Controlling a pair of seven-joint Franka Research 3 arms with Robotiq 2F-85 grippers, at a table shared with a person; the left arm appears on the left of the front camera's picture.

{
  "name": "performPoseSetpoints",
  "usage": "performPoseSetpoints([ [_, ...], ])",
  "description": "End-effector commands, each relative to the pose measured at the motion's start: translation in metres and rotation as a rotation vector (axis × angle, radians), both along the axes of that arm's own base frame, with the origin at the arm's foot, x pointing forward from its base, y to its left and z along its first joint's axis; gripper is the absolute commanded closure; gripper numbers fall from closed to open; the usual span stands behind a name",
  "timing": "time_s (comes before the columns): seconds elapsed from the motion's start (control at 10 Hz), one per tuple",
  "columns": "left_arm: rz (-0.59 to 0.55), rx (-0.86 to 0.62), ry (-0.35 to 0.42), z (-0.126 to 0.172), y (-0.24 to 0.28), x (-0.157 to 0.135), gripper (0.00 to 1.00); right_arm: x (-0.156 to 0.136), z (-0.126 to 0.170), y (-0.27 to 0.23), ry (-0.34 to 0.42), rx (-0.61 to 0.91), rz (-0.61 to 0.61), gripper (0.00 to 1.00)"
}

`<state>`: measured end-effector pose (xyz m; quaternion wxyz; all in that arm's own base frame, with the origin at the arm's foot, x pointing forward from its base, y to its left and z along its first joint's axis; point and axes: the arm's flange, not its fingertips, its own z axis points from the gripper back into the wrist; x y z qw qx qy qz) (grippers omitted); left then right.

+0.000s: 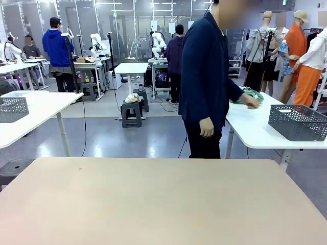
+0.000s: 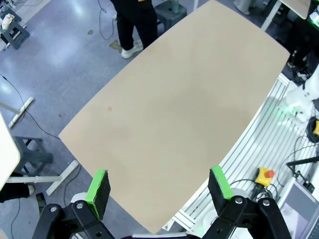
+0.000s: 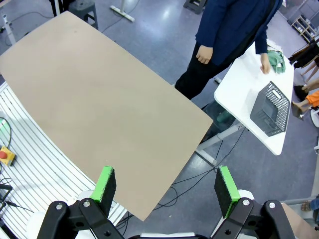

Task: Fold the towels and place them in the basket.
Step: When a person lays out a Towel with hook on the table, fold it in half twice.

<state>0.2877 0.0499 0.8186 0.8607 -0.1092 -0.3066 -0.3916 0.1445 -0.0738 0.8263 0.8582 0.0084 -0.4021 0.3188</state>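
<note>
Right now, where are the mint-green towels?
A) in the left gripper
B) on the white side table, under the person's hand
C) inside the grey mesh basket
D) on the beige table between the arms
B: the towels lie bunched on the white side table with the person's hand on them, apart from the basket on the same table.
</note>
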Motion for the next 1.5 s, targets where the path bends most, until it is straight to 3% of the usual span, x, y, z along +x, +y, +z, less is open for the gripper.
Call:
performPoseSetpoints([
  [0.0, -0.004, -0.005, -0.006, 0.0015, -0.0018, -0.0008, 0.00, 0.0001, 0.0003, -0.0012, -0.002, 0.001, -0.004, 0.00],
  [1.4, -0.004, -0.005, -0.006, 0.0015, -0.0018, -0.0008, 0.00, 0.0001, 0.0003, -0.0012, -0.002, 0.001, -0.004, 0.00],
])
